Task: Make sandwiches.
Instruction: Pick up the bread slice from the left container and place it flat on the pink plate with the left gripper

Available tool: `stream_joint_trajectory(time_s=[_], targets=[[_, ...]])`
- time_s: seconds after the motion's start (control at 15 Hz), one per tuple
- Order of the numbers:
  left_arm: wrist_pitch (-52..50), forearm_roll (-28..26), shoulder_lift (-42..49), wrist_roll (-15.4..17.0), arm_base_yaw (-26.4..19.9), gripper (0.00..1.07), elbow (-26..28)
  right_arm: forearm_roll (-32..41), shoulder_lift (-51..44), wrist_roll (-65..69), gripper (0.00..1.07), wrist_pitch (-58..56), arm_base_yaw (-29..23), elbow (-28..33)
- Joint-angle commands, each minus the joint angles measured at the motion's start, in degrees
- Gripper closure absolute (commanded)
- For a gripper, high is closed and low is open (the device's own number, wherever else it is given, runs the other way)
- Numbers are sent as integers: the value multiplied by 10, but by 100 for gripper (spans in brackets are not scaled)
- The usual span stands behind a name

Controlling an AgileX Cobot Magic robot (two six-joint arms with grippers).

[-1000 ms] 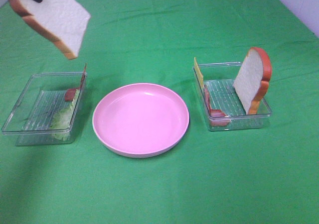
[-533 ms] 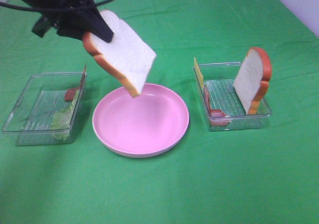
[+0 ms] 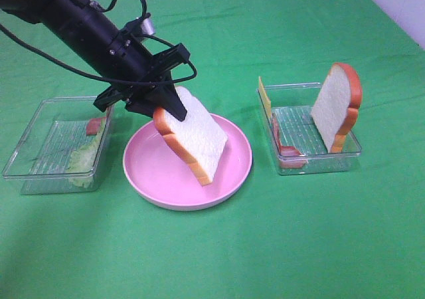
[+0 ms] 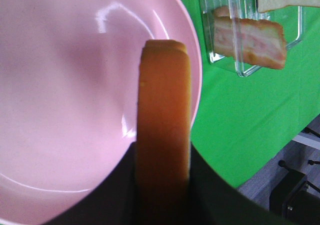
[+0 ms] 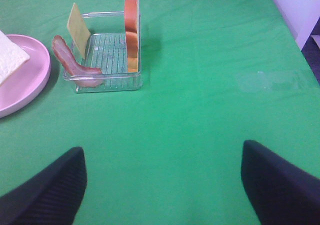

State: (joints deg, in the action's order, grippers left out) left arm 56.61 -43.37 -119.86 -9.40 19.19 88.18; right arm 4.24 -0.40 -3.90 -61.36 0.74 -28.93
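My left gripper (image 3: pixel 171 110) is shut on a white bread slice (image 3: pixel 194 141) with orange-brown crust. It holds the slice tilted over the pink plate (image 3: pixel 153 173), its lower corner at or just above the plate. The left wrist view shows the crust edge (image 4: pixel 164 120) between the fingers, above the plate (image 4: pixel 60 85). A second bread slice (image 3: pixel 337 106) stands in the right clear tray (image 3: pixel 317 161) with a yellow cheese square (image 3: pixel 265 98) and a bacon strip (image 3: pixel 287 149). Lettuce (image 3: pixel 85 156) and bacon (image 3: pixel 94 125) lie in the left clear tray (image 3: pixel 40 159). My right gripper (image 5: pixel 162 185) is open over bare cloth.
A green cloth (image 3: pixel 279 246) covers the table. The right wrist view shows the right tray (image 5: pixel 107 82) with the bread slice (image 5: pixel 131 30), cheese (image 5: pixel 78 23) and bacon (image 5: pixel 70 60), and the plate's rim (image 5: pixel 30 92) at one side. A pale wall shows at the far right corner (image 3: pixel 405 0).
My left arm has swung in from the far left and come down, carrying the bread slice from high above the left tray to just over the pink plate.
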Motion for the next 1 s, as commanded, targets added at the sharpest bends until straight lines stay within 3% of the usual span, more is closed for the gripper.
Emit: stream_joint_trajectory(time_s=[0.07,0.6,0.73,0.8,0.93,1.0], targets=[[-3,-19,-14,2,5,107,-4,1,-7,-8,28,7,2,1],[-72,-22,-40,-14,39,106,-4,2,-7,-8,28,7,2,1],[-67,-19,-40,-13,40,101,-4,3,-7,-8,28,7,2,1],[-59,-13,-40,-9,40,88,-4,3,-7,-8,28,7,2,1],[-48,2,-38,-10,38,51,-3,3,-7,-8,28,7,2,1],[-46,7,-38,-10,38,42,-3,3,-7,-8,28,7,2,1]])
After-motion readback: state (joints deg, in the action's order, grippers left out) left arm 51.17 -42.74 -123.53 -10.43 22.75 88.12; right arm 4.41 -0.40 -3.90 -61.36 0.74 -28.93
